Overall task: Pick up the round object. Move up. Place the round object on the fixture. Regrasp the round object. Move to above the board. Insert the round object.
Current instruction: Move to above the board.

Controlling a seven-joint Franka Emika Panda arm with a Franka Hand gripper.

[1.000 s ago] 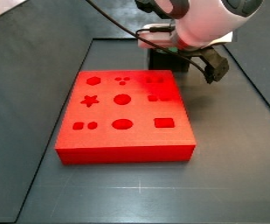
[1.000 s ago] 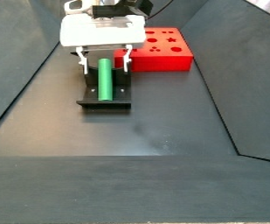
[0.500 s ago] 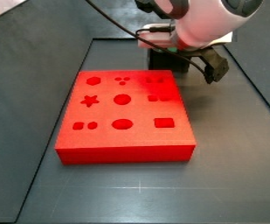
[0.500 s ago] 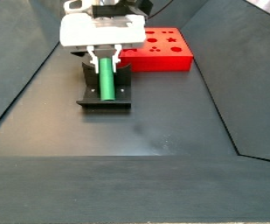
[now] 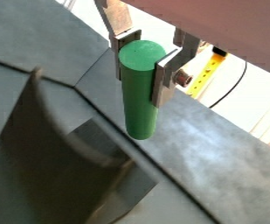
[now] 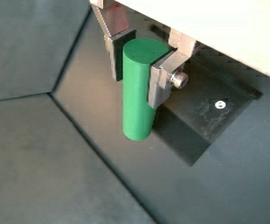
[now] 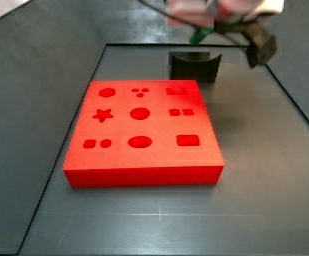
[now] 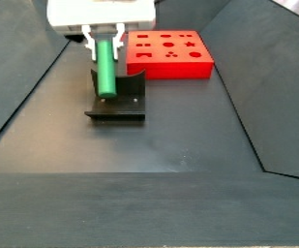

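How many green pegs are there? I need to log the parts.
1: the green peg is held in the gripper, lifted above the fixture, left of the red board. No others visible.

One green peg, one fixture, one red board, one gripper.

Robot lab; dark walled test bed; gripper above.

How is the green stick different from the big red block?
The round object is green, thin and smooth; the board is red, wide and flat with shaped holes on top. The round object is held up by the gripper above the fixture; the board lies on the floor.
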